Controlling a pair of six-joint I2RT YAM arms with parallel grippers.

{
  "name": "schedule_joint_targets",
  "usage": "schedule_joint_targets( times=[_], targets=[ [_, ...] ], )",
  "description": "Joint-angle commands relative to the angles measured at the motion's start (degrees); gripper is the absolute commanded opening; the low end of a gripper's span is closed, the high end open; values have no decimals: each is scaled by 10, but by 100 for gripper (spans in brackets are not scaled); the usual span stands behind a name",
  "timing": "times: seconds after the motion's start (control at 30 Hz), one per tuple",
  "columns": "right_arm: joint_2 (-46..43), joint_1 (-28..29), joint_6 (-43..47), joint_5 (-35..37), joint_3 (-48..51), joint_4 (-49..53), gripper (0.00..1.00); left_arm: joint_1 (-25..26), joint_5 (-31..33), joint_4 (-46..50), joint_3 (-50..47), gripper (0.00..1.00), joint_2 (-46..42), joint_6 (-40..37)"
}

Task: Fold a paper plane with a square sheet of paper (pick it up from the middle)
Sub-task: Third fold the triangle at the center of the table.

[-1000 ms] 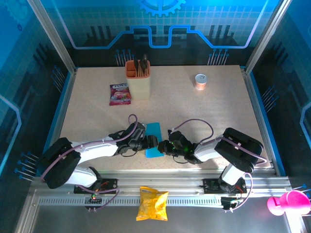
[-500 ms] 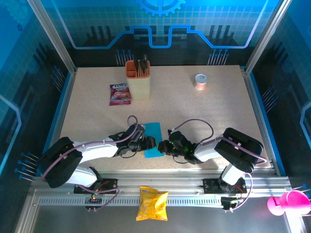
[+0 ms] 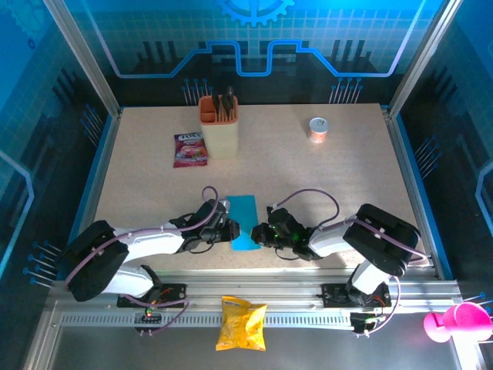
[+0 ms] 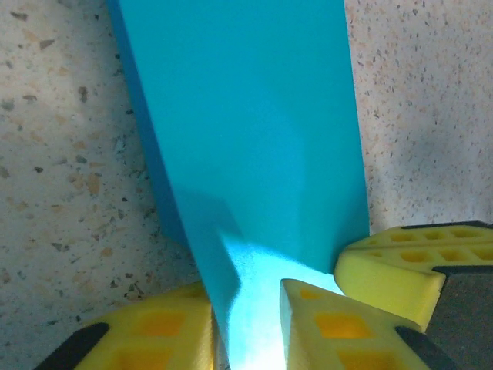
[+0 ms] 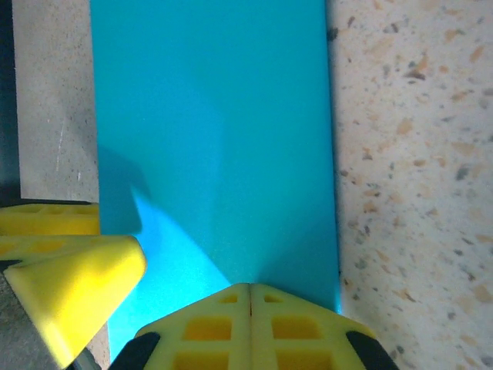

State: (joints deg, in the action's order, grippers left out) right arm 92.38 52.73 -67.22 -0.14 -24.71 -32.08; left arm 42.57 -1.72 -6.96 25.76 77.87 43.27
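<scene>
The square sheet of paper [image 3: 245,220], bright cyan, lies folded into a narrow strip near the table's front middle. My left gripper [image 3: 229,230] is at its left edge. In the left wrist view the paper [image 4: 246,116] runs down into the gap between my left gripper's [image 4: 246,312] yellow fingers, which stand slightly apart, one raised layer leaning on the left finger [image 4: 154,331]. My right gripper [image 3: 260,233] is at the strip's right edge. Its fingertips [image 5: 250,289] are closed together and rest on top of the paper [image 5: 216,116].
An orange-cream holder [image 3: 219,127] and a pink-purple snack packet [image 3: 189,149] stand at the back left. A small can [image 3: 318,129] sits at the back right. A yellow crisp bag [image 3: 241,322] lies on the rail in front of the table.
My left gripper has drawn back a little to the left, off the top of the paper toward its left edge. The right gripper has held still.
</scene>
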Motion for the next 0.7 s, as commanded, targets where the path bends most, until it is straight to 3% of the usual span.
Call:
schedule_joint_targets(
  times=[0.0,0.07,0.17,0.37,0.5,0.67],
  targets=[
    [-8,-9,29,-2,5,140,0,3,-10,-16,-9,13,-16,-25],
    [-35,-11,53,-2,-11,170,0,3,-21,-12,-5,6,-18,-30],
    [-85,-11,102,10,-43,247,2,3,-34,-2,3,4,-22,-31],
    [-161,5,215,59,-109,399,20,3,-49,41,25,0,-32,-8],
    [-168,49,288,104,-153,468,31,1,-68,64,40,0,-34,32],
    [-138,118,324,143,-184,482,44,-7,-83,85,49,0,-33,79]
  ],
)
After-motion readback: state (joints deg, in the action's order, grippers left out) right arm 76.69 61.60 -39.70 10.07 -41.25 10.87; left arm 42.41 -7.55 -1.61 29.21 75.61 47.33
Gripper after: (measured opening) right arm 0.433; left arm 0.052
